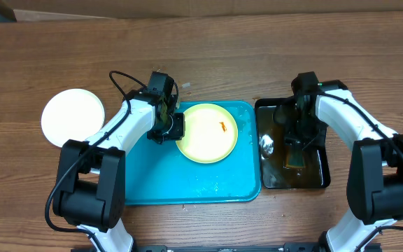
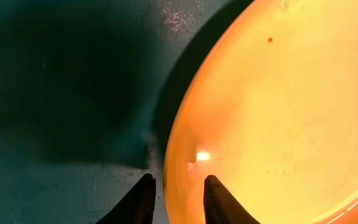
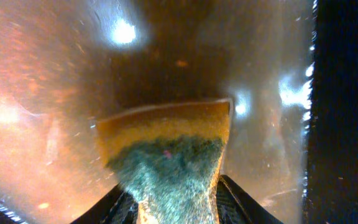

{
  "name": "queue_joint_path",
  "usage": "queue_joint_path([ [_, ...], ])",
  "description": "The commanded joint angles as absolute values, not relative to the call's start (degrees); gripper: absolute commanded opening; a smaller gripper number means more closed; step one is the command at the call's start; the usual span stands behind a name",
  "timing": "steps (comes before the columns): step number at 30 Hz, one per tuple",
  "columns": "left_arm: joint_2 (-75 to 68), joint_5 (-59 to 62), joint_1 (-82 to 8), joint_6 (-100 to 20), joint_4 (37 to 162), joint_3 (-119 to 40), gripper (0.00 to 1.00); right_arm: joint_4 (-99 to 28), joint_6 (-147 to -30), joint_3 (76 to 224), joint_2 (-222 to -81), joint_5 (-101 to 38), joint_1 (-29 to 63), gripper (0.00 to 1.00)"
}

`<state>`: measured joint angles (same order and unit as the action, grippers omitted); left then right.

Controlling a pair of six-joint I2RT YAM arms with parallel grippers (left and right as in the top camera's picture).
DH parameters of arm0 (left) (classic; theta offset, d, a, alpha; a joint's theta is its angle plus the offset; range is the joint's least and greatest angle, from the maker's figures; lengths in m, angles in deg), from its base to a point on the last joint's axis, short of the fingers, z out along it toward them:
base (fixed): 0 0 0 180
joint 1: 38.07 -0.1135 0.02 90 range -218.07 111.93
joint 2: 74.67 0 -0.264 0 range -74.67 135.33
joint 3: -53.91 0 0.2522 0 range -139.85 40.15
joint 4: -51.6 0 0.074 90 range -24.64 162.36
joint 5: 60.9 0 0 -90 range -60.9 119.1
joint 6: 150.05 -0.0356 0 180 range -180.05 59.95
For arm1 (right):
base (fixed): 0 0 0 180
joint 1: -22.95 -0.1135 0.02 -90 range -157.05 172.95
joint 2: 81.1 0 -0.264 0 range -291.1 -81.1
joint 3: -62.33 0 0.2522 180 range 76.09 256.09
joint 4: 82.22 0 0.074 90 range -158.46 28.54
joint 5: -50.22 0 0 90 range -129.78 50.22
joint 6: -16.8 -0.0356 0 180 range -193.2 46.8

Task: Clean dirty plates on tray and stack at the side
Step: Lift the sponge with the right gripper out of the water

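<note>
Nearest the lens: sponge (image 3: 166, 168) pinched between fingers of right gripper (image 3: 173, 200), low over the black water tray (image 1: 322, 178). Left gripper (image 2: 179, 200) part open astride rim of yellow plate (image 2: 278, 124), lying flat in turquoise tray (image 1: 156, 185); orange smear (image 1: 224, 127) not yet wiped. White plate (image 1: 73, 117) set aside on the wood table (image 1: 257, 56), left of tray, apparently clean. Third plate not seen. Judged roughly midway.

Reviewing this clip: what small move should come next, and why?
Probably lift the right gripper and its sponge out of the black tray toward the yellow plate: the sponge is pinched between the fingers, an orange smear shows on the plate, and the left gripper straddles its rim.
</note>
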<state>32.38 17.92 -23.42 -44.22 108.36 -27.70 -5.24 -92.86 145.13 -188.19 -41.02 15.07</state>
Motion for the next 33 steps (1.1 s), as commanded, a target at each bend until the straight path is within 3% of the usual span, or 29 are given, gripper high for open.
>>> queue_joint_path([
  [1,33.34,17.63,-22.94,-45.95,108.23,-27.44,0.29,-6.97,-93.19,142.87,-187.29,-40.91,15.18,0.42],
  [5,33.34,17.66,-22.94,-45.95,108.23,-27.44,0.29,-7.49,-93.17,142.83,-187.29,-38.74,15.18,0.54],
  [12,33.34,17.63,-22.94,-45.95,108.23,-27.44,0.29,-7.77,-93.15,142.77,-187.29,-38.18,15.18,0.46],
  [18,33.34,17.66,-22.94,-45.95,108.23,-27.44,0.29,-7.73,-93.17,142.74,-187.29,-38.15,15.18,0.5],
  [19,33.34,17.66,-22.94,-45.95,108.23,-27.44,0.29,-7.73,-93.15,142.74,-187.29,-38.15,15.18,0.45],
  [20,33.34,17.66,-22.94,-45.95,108.23,-27.44,0.29,-7.82,-93.1,142.74,-187.29,-38.18,15.18,0.29],
  [21,33.34,17.66,-22.94,-45.95,108.23,-27.44,0.29,-8.06,-92.73,142.74,-187.29,-38.18,15.18,0.08],
  [22,33.34,17.66,-22.94,-45.95,108.23,-27.44,0.29,-8.23,-92.67,142.77,-187.29,-38.18,15.18,0.04],
  [33,33.34,17.63,-22.94,-45.95,108.39,-27.44,0.29,-5.28,-87.68,143.95,-187.29,-38.18,15.18,0.05],
])
